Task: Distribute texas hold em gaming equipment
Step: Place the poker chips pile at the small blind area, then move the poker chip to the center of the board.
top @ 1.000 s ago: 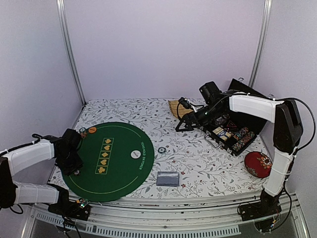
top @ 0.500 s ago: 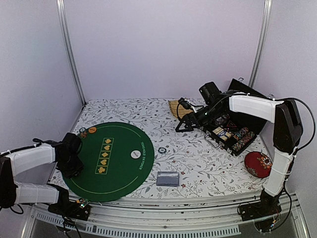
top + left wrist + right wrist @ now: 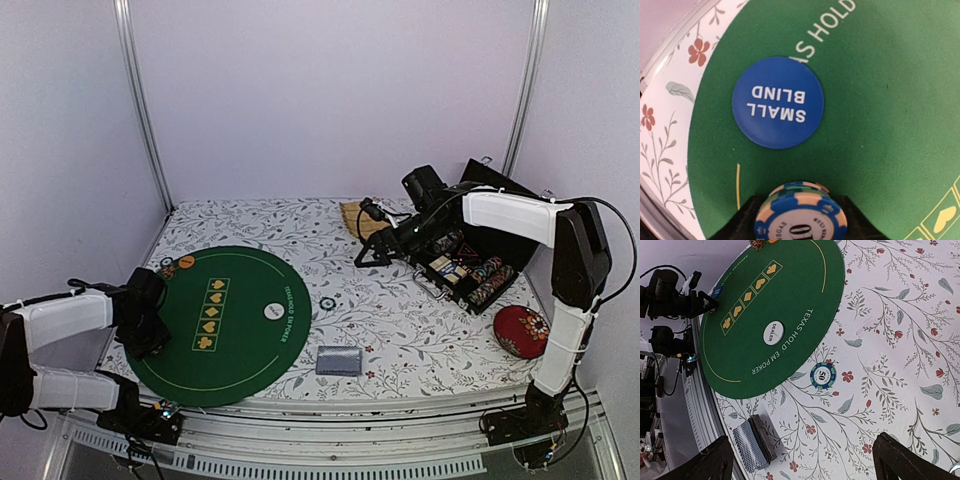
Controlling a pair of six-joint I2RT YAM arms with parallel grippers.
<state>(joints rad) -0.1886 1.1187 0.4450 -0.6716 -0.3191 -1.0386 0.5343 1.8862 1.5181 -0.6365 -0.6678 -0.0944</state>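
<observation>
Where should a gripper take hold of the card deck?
From straight above, pinching the two long edges, I'd say: the deck lies flat, its short span fits between jaws, and the stack is thick enough to give the sides some bite.

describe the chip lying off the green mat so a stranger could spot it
Find the round green poker mat on the floral tablecloth. Just past its right edge lies one chip. Unlike the plain white dealer button on the felt, its rim is striped teal and white.
</observation>
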